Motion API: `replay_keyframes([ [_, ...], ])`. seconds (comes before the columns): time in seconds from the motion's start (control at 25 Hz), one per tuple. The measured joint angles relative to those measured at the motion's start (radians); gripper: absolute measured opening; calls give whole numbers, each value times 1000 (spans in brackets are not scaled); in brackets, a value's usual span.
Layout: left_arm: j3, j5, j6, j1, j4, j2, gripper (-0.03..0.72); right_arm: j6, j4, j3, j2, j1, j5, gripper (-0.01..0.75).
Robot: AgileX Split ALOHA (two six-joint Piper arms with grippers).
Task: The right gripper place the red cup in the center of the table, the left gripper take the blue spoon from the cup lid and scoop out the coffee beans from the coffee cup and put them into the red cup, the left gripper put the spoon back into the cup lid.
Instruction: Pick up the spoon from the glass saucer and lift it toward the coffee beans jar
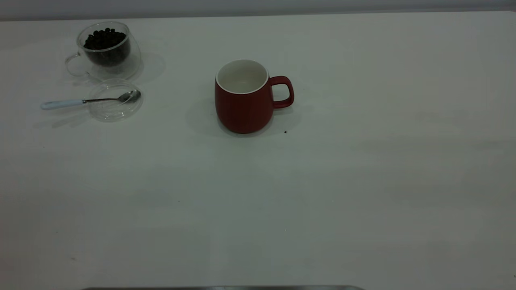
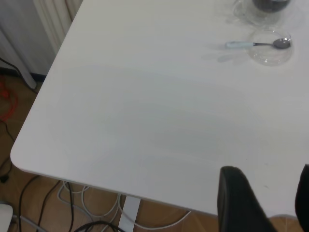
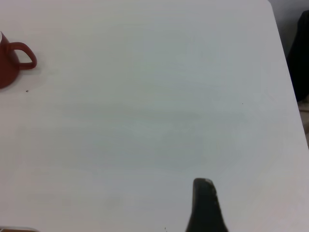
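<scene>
Standing upright near the middle of the counter point(image 1: 363, 181), the red cup point(image 1: 246, 100) is seen empty, its handle turned toward the right arm's side. Well apart from it, at the far left, the glass coffee cup point(image 1: 105, 50) holds a heap of coffee beans point(image 1: 104, 39), and just beside it the clear lid point(image 1: 115, 100) carries the blue spoon point(image 1: 86, 100), bowl on the lid and pale handle jutting out over the counter. The left end effector point(image 2: 263, 203) is held with its fingers apart near the counter's edge, far from the spoon. Of the right end effector point(image 3: 205, 205) only one finger is shown, but it is open. The spoon is judged light, stiff and slippery; the overhanging handle is probably best pinched.
</scene>
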Motion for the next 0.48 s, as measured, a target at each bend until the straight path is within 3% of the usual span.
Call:
replay_keyframes([
  [0.48,0,0,0,0,0,0,354,0,0,0,0,0,0,535],
])
